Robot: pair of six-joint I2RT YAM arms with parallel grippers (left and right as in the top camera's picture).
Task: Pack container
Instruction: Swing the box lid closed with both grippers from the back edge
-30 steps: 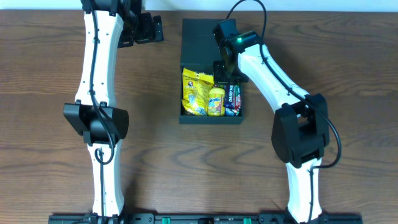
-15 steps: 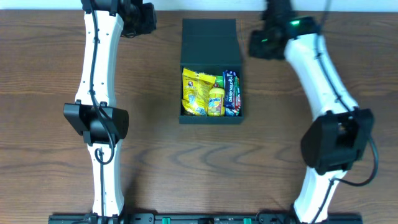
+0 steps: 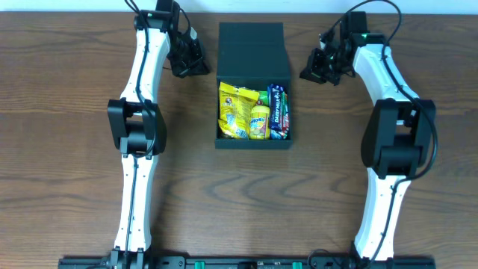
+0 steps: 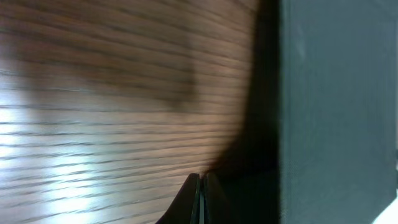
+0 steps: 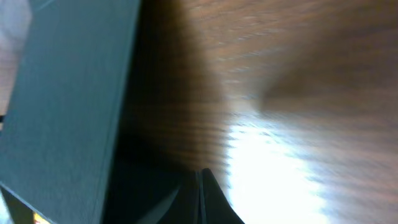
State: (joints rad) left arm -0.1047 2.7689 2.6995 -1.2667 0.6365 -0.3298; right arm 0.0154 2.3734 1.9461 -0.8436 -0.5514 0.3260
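Note:
The container (image 3: 251,45) is a dark teal square box at the back centre of the table, with its flap lid lying open behind it. Inside lie a yellow snack packet (image 3: 235,110), a small yellow bottle (image 3: 259,121) and a dark bar (image 3: 278,112). My left gripper (image 3: 200,67) is shut and empty, just left of the lid; in the left wrist view its tips (image 4: 200,179) sit beside the container wall (image 4: 336,93). To the right of the lid my right gripper (image 3: 308,72) is shut and empty, its tips (image 5: 200,174) near the container side (image 5: 68,93).
Brown wooden table (image 3: 67,149) all round the container. Both white arms reach from the front edge up the left and right sides. The table's back edge runs just behind the lid.
The right gripper moved away from over the container and swung to the right of the lid. The left gripper shut and moved in toward the lid's left side.

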